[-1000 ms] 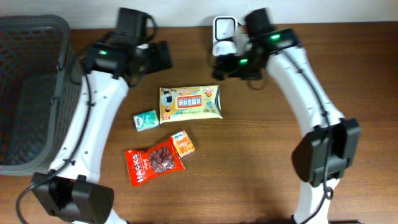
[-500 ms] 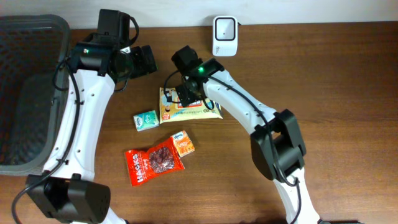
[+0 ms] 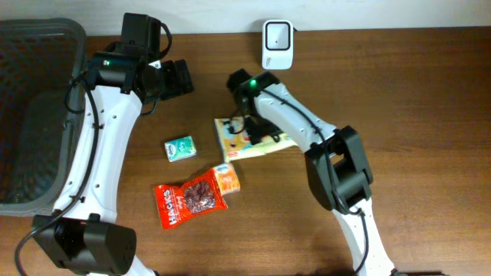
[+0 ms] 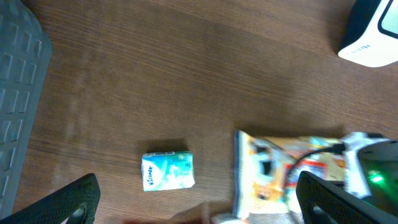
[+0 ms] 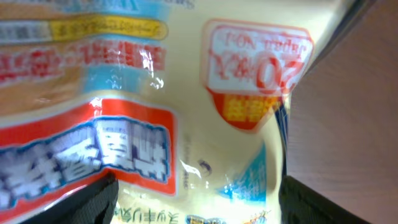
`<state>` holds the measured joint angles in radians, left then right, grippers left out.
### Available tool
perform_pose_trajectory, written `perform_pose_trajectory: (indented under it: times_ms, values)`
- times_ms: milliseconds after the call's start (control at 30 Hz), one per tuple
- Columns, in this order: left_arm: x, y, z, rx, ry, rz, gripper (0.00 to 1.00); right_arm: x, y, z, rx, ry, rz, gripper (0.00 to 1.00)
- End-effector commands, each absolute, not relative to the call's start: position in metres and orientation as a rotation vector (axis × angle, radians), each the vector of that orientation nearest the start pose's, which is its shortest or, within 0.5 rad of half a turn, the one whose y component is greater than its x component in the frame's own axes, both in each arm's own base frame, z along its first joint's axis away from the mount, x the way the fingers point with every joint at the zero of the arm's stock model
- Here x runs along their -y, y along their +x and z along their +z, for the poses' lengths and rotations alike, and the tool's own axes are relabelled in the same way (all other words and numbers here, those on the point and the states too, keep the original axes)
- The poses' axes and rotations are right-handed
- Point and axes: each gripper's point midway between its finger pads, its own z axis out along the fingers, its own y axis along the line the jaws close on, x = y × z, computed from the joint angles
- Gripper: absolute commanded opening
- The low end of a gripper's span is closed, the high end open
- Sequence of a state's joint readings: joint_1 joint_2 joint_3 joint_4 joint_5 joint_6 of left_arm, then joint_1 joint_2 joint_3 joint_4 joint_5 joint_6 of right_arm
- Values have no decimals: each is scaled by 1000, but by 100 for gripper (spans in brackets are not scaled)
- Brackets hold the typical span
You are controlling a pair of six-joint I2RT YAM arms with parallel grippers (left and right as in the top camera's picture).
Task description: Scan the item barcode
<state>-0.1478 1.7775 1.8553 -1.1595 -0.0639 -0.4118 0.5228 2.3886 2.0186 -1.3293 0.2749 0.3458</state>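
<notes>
Right claw: right gripper is part shut over one end of the yellow plastic wet-wipe pack, a finger on its face. This probably leaves its upper face partly covered.
Pack: mid-table on the brown wooden table, one edge seemingly lifted.
Scanner: the white boxy barcode scanner stands at the far edge, well apart from the pack, so a carry is likely needed.
Left claw: left gripper has its jaws wide apart and empty, held aside.
Waiting: teal tissue packet and red snack bag lie near.
</notes>
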Motion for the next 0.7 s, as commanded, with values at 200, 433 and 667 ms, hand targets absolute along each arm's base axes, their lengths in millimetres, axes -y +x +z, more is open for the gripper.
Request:
perform_pose_trajectory:
  times_ms: [200, 433, 667]
  values:
    - [64, 413, 192, -2724, -348, -187, 100, -127, 381, 78, -3128, 63, -542, 91]
    - [99, 409, 150, -2765, -277, -395, 84, -176, 390, 100, -3186, 110, 74, 99]
    - [132, 403, 144, -2765, -142, -406, 78, -196, 394, 98, -3176, 270, 243, 94]
